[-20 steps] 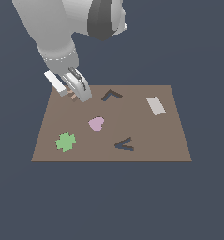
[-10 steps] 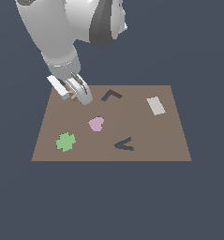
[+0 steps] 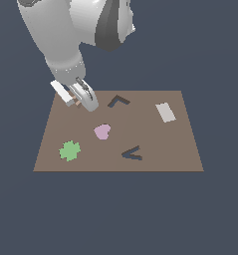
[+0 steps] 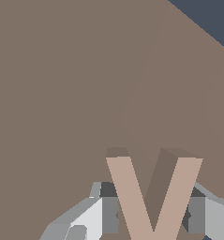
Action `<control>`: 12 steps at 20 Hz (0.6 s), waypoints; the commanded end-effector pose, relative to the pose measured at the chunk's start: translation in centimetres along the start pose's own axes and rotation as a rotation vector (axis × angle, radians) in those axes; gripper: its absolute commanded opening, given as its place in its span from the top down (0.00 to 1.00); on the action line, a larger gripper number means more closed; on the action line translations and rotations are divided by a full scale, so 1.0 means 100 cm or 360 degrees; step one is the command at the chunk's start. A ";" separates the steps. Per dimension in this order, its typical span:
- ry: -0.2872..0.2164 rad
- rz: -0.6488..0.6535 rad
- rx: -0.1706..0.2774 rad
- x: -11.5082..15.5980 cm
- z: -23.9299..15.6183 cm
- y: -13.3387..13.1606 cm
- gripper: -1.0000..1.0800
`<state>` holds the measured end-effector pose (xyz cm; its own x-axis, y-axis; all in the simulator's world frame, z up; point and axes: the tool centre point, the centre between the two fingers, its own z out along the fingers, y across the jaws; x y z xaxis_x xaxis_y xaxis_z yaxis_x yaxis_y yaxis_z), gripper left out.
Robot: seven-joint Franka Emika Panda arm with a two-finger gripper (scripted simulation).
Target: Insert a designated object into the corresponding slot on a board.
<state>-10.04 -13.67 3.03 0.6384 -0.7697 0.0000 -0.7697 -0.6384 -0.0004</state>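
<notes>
From my station I see the gripper (image 3: 82,99) low over the board's (image 3: 175,144) far corner on the exterior view's left; its fingers (image 4: 108,211) are pressed against both sides of the V-shaped piece (image 4: 153,197), clamping it; that piece is matte, light orange-brown, with two thin flat-topped arms meeting at a sharp angle. In the exterior view only a sliver of it shows between the pale grey metal-looking fingers. The board is flat, brown, rectangular and untextured. I count two dark recesses in it: the narrow chevron slot (image 3: 132,153) near the front edge, well apart from the held piece, and one right-angled L-shaped recess (image 3: 118,101) just beside the gripper. I also count one pink heart (image 3: 102,131), one green clover (image 3: 69,150) and one pale grey rectangle (image 3: 165,112); all lie flat.
</notes>
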 end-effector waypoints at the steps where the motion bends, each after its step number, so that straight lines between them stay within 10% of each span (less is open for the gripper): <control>1: 0.0000 0.0000 0.0000 0.000 0.000 0.000 1.00; 12: 0.0000 -0.0116 0.0000 0.010 0.000 -0.003 1.00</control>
<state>-9.44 -14.04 3.04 0.6804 -0.7328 -0.0007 -0.7328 -0.6804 -0.0002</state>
